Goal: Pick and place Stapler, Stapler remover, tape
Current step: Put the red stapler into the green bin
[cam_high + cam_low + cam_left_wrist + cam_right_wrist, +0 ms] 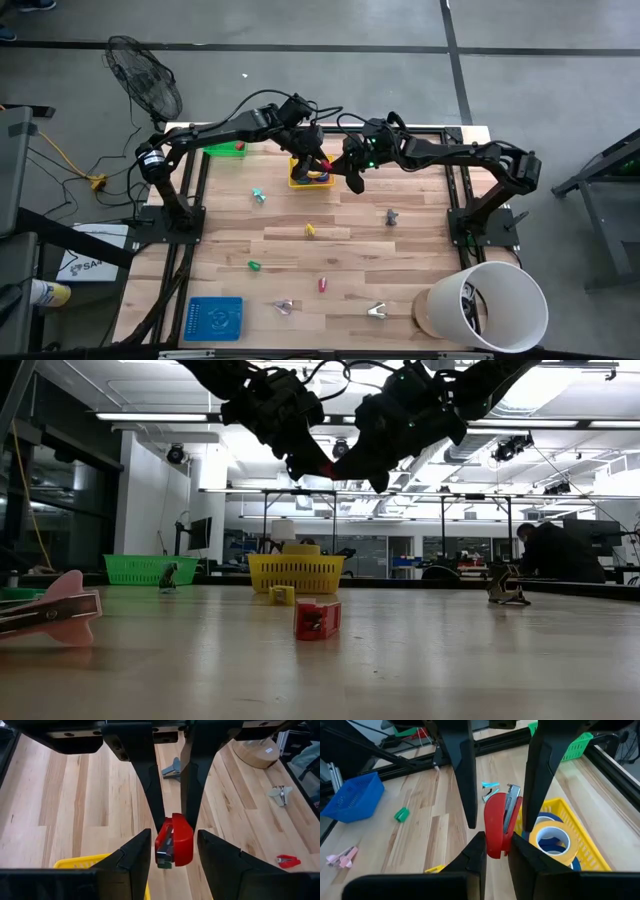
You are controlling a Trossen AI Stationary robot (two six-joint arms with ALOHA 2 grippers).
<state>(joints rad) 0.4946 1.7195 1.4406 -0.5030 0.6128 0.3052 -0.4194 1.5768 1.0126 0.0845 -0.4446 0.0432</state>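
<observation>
- Your right gripper (495, 851) is closed on the red stapler (496, 827), holding it above the yellow basket (580, 837) where the tape (551, 839) lies, probably for handing over to your left gripper.
- Your left gripper (172, 851) stands half open around the stapler; I cannot tell if it touches.

Pretty crowded up top over the yellow basket (311, 178): left tool (318, 166) and right tool (352, 178) both bunched around the red stapler (497, 827), barely any gap between. Basket itself half full of tape rolls (551, 840). Wide open across the middle of the desk (350, 260) though, just small bits scattered well apart. Blocked at the near right corner by the big white bucket (490, 305), near left by the blue tray (214, 318).
</observation>
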